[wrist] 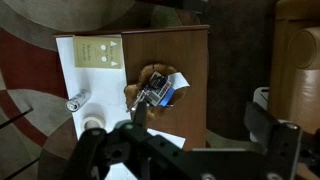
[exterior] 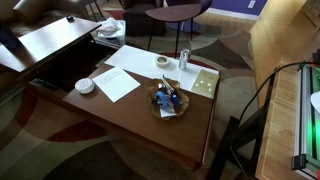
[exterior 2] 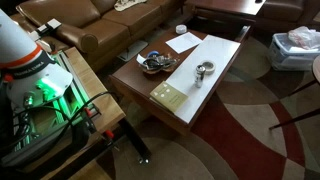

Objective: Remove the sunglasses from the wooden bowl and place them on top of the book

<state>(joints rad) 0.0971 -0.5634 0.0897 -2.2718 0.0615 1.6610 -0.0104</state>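
Note:
The wooden bowl (exterior: 163,108) (exterior 2: 143,68) stands on the low wooden table and holds blue and white odds and ends. A dark pair of sunglasses (wrist: 150,93) lies among them; the pair is too small to make out in the exterior views. In the wrist view the bowl (wrist: 132,93) is near the middle. The pale yellow-green book (exterior: 205,82) (exterior 2: 170,97) (wrist: 98,52) lies flat beside the bowl, at the table's end. My gripper (wrist: 200,128) is open and empty, high above the table. Its fingers frame the table edge below the bowl.
White paper sheets (exterior: 118,82) (exterior 2: 186,42), a white round dish (exterior: 85,86) (exterior 2: 181,29), a pale tape-like ring (exterior: 162,62) and a small metal can (exterior: 184,60) (exterior 2: 203,70) also lie on the table (exterior: 140,120). A sofa (exterior 2: 110,30) and a chair (exterior: 175,14) stand nearby.

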